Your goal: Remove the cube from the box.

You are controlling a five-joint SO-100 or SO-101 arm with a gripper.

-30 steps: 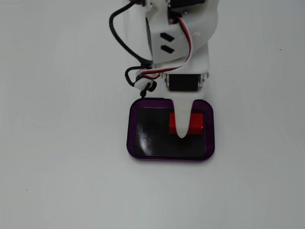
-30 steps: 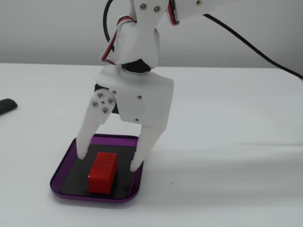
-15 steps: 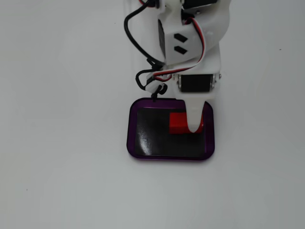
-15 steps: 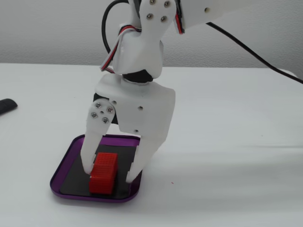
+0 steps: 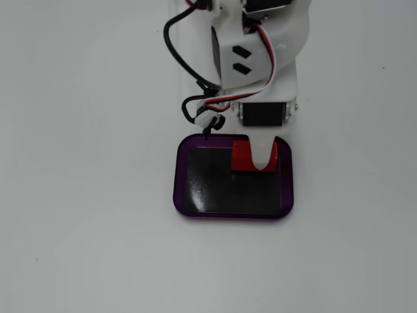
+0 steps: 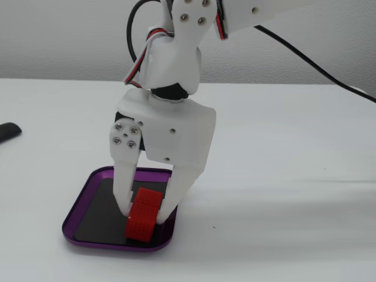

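Now the white gripper (image 6: 143, 212) is clamping its fingers (image 6: 124, 194) on the two sides of the red cube (image 6: 143, 214), which is sitting tilted in the near right corner of the purple box (image 6: 88, 185) on the white counter (image 6: 282, 235).

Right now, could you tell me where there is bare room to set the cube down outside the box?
The white table lies bare to the left of, below and to the right of the box in the fixed view from above. It is crowded along the box's top edge, where the arm, its cables and the gripper closing around the cube stand.
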